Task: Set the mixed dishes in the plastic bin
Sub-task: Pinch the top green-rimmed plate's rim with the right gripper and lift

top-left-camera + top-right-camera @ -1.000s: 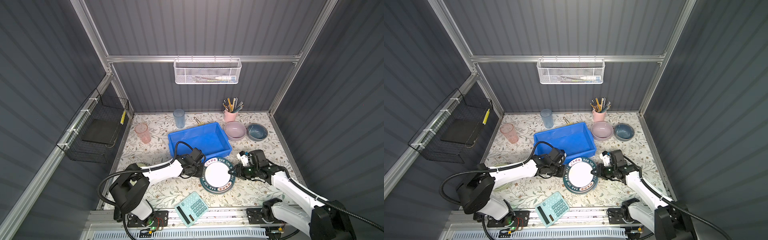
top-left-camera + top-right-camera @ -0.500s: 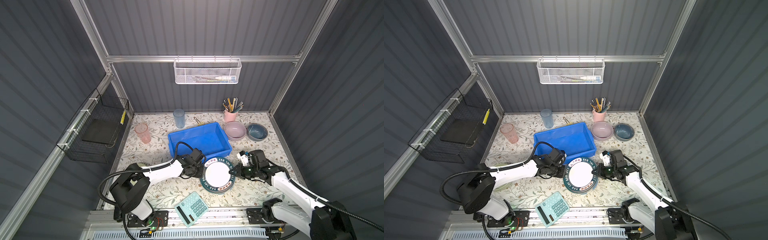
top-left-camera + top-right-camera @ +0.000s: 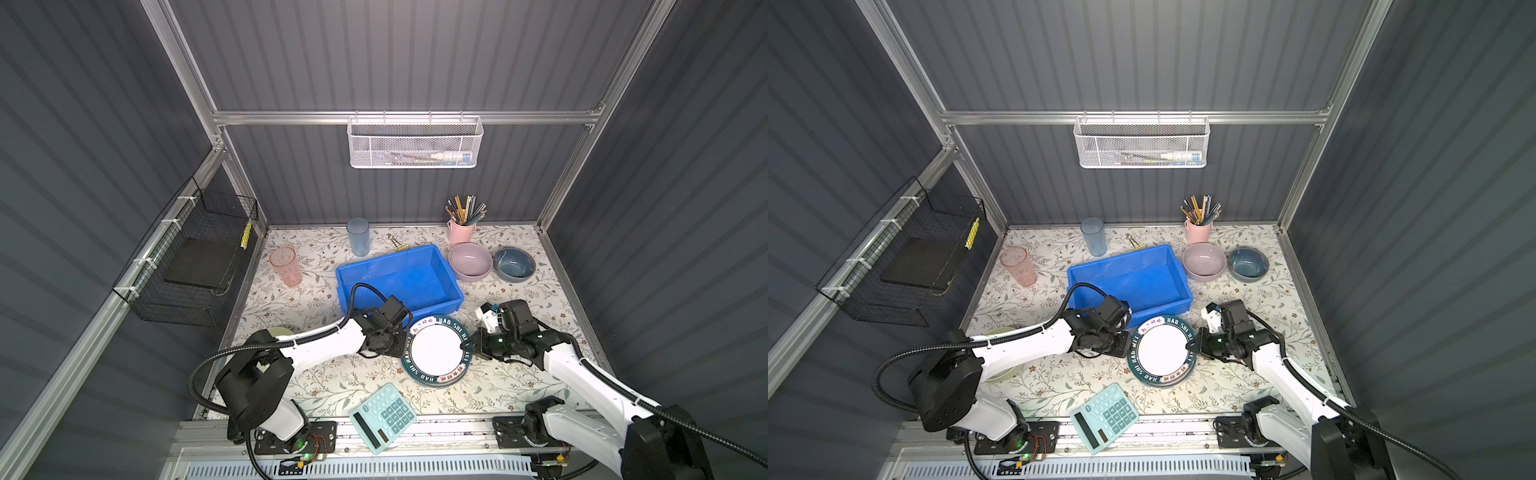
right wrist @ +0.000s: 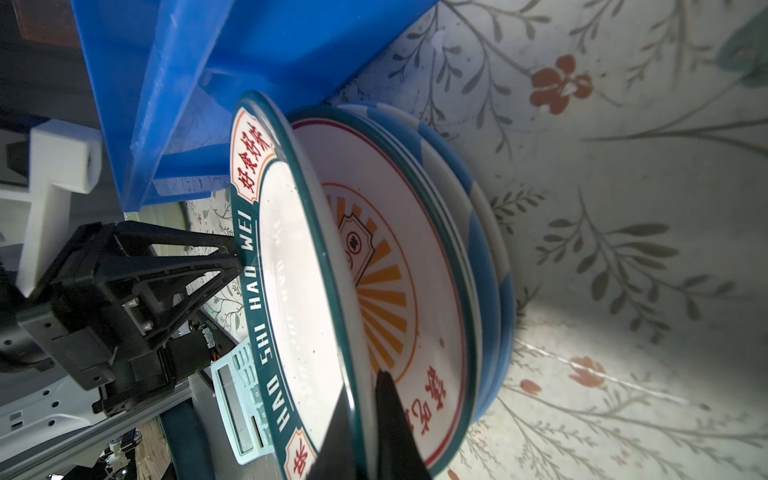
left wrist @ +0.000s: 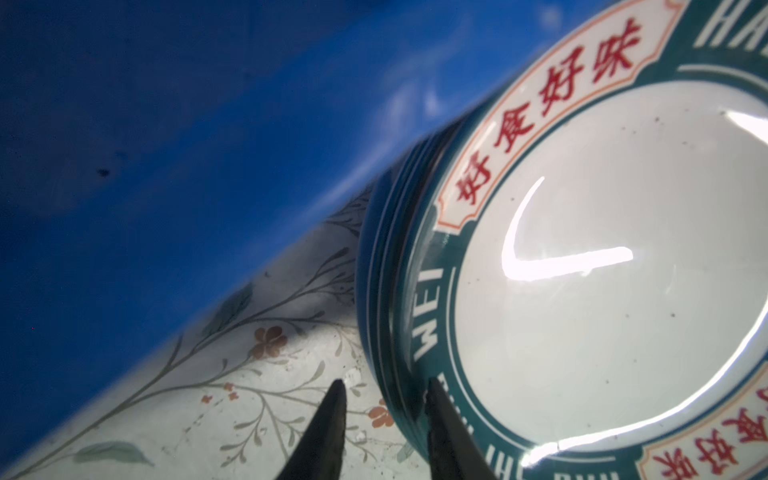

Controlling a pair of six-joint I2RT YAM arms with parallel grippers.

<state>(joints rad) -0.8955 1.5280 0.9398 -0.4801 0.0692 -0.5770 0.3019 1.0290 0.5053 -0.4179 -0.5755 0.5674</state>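
Note:
A stack of plates lies just in front of the blue plastic bin (image 3: pixel 399 282). The top plate (image 3: pixel 436 351) is white with a dark lettered rim. My right gripper (image 4: pixel 365 384) is shut on this top plate's (image 4: pixel 291 270) right rim, tilting it off a sunburst plate (image 4: pixel 390 257) and a blue-white striped plate (image 4: pixel 486 232). At the stack's left edge my left gripper (image 5: pixel 385 386) stands open, one finger over the rim and one beside it. A pink bowl (image 3: pixel 469 259) and a dark-blue bowl (image 3: pixel 514 264) sit right of the bin; a blue tumbler (image 3: pixel 358 237) and a pink tumbler (image 3: pixel 285 266) stand back left.
A mint calculator (image 3: pixel 382 417) lies at the front edge, close to the stack. The pink pencil cup (image 3: pixel 460 230) stands at the back. A pale-green bowl (image 3: pixel 274 332) is half hidden behind the left arm. A black wire basket (image 3: pixel 195 262) hangs on the left wall.
My left gripper's jaws have opened at the plate's left rim. My right gripper's jaws have closed on the right rim. Both arms have stayed in place.

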